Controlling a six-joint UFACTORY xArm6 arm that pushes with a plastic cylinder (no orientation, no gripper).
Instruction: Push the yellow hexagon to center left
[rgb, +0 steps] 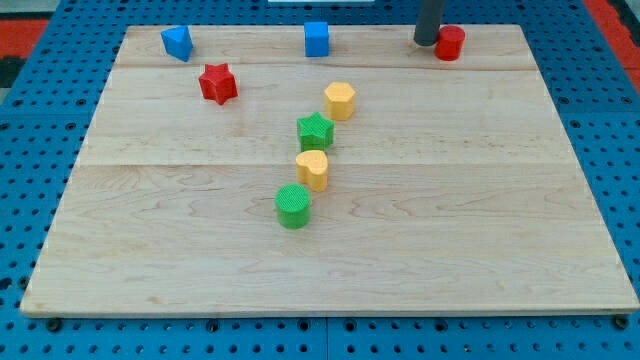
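The yellow hexagon (340, 100) stands a little above the middle of the wooden board (480, 200). Below and left of it sits a green star (315, 130), then a yellow heart-like block (312, 170), then a green cylinder (294, 206), forming a slanted line. My tip (427, 42) is at the view's top right, just left of a red cylinder (450, 43) and far to the upper right of the yellow hexagon.
A red star (217, 83) lies at the upper left. A blue block (177, 42) stands in the top left corner area. A blue cube (317, 39) stands at the top middle. A blue pegboard (40, 120) surrounds the board.
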